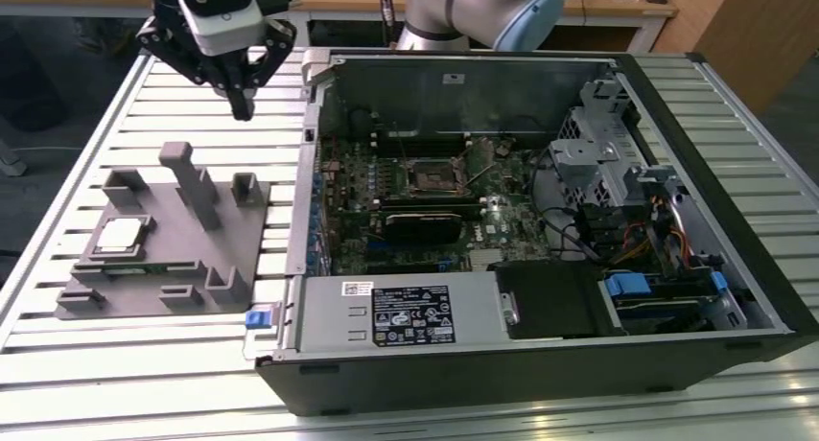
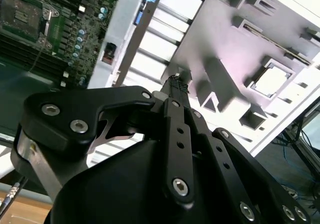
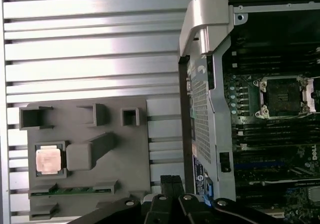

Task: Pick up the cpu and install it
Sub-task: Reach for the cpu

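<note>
cpu (image 1: 119, 234): flat in a square pocket of the grey fixture (image 1: 167, 257), nothing touching it | gripper (image 1: 242, 107): fingers pressed together, holding nothing, in the air over the slatted table (image 1: 153, 364), well apart from the cpu | CPU socket (image 1: 432, 175): inside the open computer case (image 1: 716, 173), to the exterior view's right of the fixture

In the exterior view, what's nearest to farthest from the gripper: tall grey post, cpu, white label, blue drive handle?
From the gripper:
1. Tall grey post, on the grey fixture.
2. Cpu, seated in the fixture, exterior view's left.
3. White label, inside the case.
4. Blue drive handle, exterior view's right.
</note>
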`<act>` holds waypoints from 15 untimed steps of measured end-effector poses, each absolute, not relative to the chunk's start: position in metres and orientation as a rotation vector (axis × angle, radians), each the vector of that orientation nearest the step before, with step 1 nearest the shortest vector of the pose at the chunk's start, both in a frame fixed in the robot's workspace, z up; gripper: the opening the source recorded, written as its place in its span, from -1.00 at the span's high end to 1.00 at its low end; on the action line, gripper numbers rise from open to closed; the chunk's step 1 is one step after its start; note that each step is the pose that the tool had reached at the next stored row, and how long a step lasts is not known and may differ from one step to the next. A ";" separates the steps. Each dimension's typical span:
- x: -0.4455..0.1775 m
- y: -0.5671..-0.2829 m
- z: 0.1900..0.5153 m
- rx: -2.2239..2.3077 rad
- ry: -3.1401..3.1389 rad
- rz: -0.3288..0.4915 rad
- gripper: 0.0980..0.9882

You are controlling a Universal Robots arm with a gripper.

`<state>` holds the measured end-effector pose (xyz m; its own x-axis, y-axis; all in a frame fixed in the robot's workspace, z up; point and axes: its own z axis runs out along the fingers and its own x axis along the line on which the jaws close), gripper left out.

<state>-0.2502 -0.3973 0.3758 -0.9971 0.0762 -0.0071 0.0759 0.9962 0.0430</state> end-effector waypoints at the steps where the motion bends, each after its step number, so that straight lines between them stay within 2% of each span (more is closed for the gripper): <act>1: -0.254 -0.397 0.376 0.119 3.130 0.067 0.98; 15: -0.303 -0.387 0.373 0.119 3.130 0.067 0.98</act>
<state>-0.3034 -0.3874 0.3733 -0.9971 0.0763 -0.0071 0.0760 0.9962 0.0431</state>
